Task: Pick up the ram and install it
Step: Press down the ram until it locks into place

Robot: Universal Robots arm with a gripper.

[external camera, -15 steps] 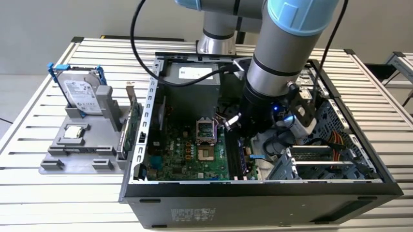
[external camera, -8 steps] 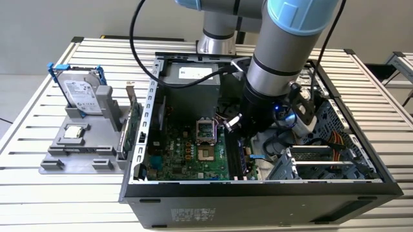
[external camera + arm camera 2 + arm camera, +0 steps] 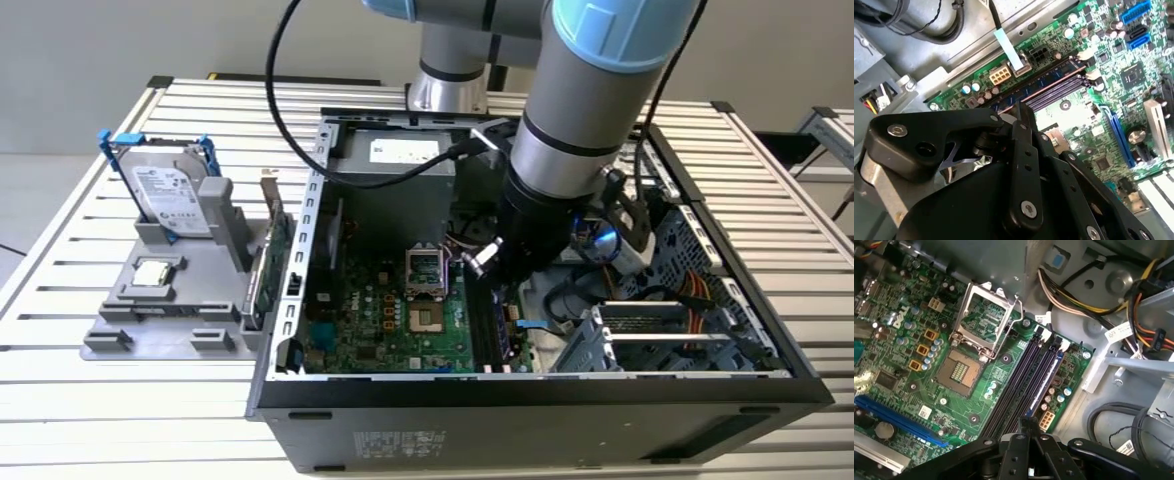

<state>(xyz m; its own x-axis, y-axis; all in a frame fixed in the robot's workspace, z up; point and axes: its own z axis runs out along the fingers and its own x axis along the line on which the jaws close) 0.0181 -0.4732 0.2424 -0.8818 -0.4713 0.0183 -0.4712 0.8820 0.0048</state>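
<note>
My gripper (image 3: 483, 268) is down inside the open computer case (image 3: 534, 400), over the memory slots beside the processor socket (image 3: 422, 270). The ram (image 3: 1049, 80) is a slim blue stick standing on edge in the outermost slot, parallel to the empty dark slots (image 3: 1021, 375). In both wrist views it runs straight to my fingertips. The black fingers (image 3: 1021, 130) are drawn together at the ram's (image 3: 1046, 377) near end, and the gripper (image 3: 1026, 424) hides that end. Whether the ram is fully seated cannot be made out.
A grey fixture on the exterior view's left holds a silver hard drive (image 3: 171, 195) with blue rails and a green expansion card (image 3: 271, 265). Cable bundles (image 3: 1074, 295) and the drive cage (image 3: 667, 335) crowd the side of the slots. The green motherboard (image 3: 387, 330) lies below.
</note>
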